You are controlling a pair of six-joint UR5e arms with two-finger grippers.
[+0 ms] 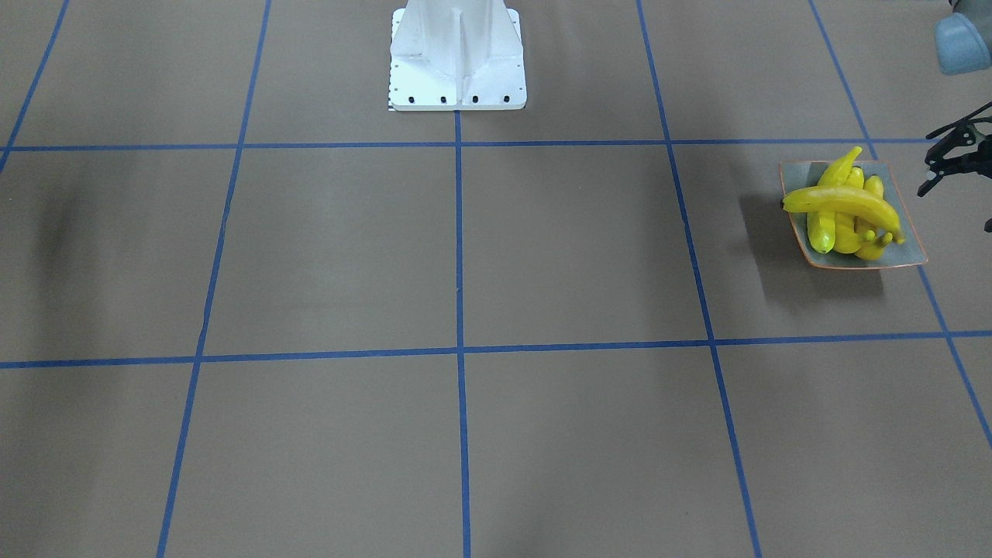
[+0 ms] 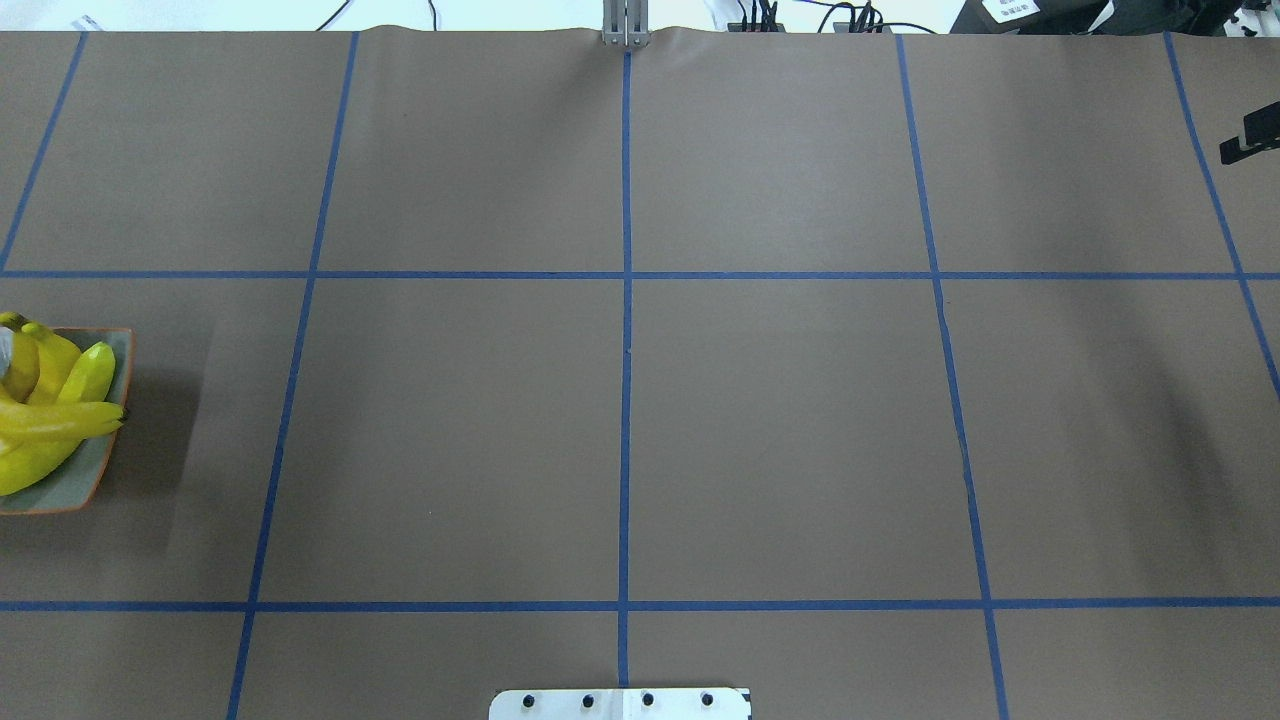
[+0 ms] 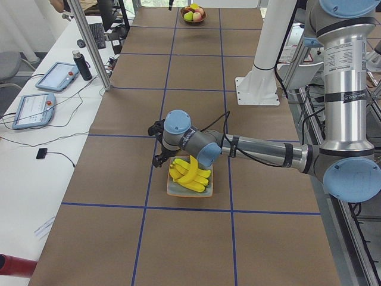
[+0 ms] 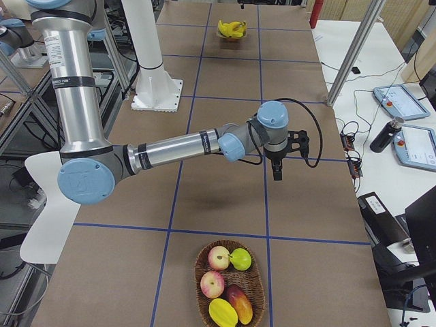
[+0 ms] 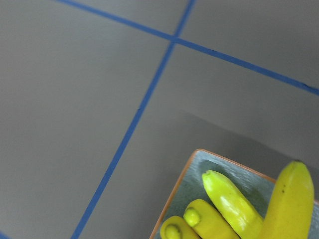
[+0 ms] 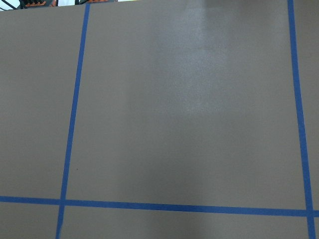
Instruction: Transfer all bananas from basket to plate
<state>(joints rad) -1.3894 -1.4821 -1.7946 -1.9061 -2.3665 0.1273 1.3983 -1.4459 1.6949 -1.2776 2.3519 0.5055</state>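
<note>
Several yellow bananas (image 1: 841, 203) lie piled on the square grey-green plate (image 1: 893, 184) at the table's end on my left side; the pile (image 2: 50, 420) and plate (image 2: 70, 492) sit at the overhead view's left edge. My left gripper (image 1: 930, 163) hovers just beyond the plate, open and empty; the left wrist view shows banana tips (image 5: 229, 204) on the plate's corner (image 5: 199, 167). The basket (image 4: 255, 269) at the opposite end holds apples and other fruit, with no banana visible in it. My right gripper (image 4: 276, 167) hangs over bare table; it is open.
The white robot base (image 1: 457, 62) stands at mid-table on the robot's side. Blue tape lines grid the brown table. A side bench along the far edge carries tablets (image 3: 33, 110), a bottle (image 3: 83, 65) and metal posts (image 3: 89, 42).
</note>
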